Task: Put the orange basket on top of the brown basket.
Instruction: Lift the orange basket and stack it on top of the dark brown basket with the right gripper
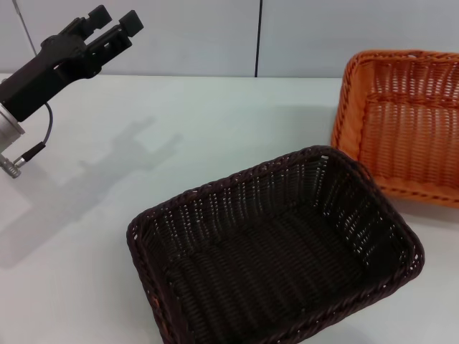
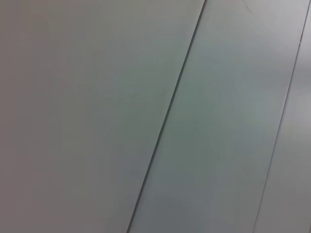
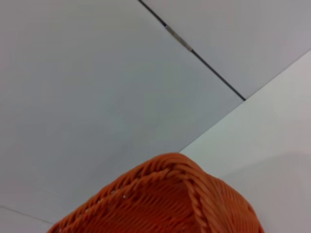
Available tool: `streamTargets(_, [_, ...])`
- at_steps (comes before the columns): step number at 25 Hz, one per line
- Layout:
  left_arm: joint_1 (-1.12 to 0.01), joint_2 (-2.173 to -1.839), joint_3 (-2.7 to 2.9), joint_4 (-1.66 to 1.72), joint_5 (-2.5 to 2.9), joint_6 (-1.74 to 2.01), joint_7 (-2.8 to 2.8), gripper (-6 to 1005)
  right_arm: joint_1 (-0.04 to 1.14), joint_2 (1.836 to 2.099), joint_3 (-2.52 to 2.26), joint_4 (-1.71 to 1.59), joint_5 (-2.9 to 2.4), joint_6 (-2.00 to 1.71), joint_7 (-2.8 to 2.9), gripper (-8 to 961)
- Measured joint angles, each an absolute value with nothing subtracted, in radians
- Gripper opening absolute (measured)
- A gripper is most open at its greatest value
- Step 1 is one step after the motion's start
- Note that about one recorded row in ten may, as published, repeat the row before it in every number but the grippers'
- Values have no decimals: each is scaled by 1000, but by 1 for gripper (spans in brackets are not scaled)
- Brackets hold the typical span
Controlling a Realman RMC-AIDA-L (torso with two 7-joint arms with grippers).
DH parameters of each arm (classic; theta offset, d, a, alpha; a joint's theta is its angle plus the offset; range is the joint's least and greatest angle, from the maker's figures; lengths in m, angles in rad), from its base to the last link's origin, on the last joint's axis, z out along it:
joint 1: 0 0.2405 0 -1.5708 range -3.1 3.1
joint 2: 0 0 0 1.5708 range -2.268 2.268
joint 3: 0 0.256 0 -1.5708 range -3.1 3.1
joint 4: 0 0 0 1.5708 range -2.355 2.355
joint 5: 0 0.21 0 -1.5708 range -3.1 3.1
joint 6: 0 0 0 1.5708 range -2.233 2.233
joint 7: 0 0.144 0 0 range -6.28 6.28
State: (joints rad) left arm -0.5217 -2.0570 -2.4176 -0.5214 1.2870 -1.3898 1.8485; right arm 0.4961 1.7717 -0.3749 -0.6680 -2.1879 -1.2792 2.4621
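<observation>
The brown basket [image 1: 276, 251] sits empty on the white table [image 1: 179, 129], front and centre in the head view. The orange basket [image 1: 401, 122] stands behind it to the right, cut off by the picture's right edge, its near left corner close to the brown basket's far right corner. The two baskets are side by side, not stacked. A corner of the orange basket's braided rim [image 3: 170, 199] fills the bottom of the right wrist view, very close to that camera. My left gripper [image 1: 115, 18] is raised at the far left, open and empty. My right gripper is out of view.
A pale panelled wall [image 1: 215, 36] with a dark vertical seam stands behind the table. The left wrist view shows only wall panels [image 2: 146, 116]. The left arm's cable [image 1: 43, 140] hangs over the table's left side.
</observation>
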Motion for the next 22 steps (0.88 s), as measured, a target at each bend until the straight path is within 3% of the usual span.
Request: streamTargets(22, [-514, -2057, -2421, -521, 1241, -1382, 1843, 847, 462, 1768, -311, -674, -2068, -1268, 2400, 279])
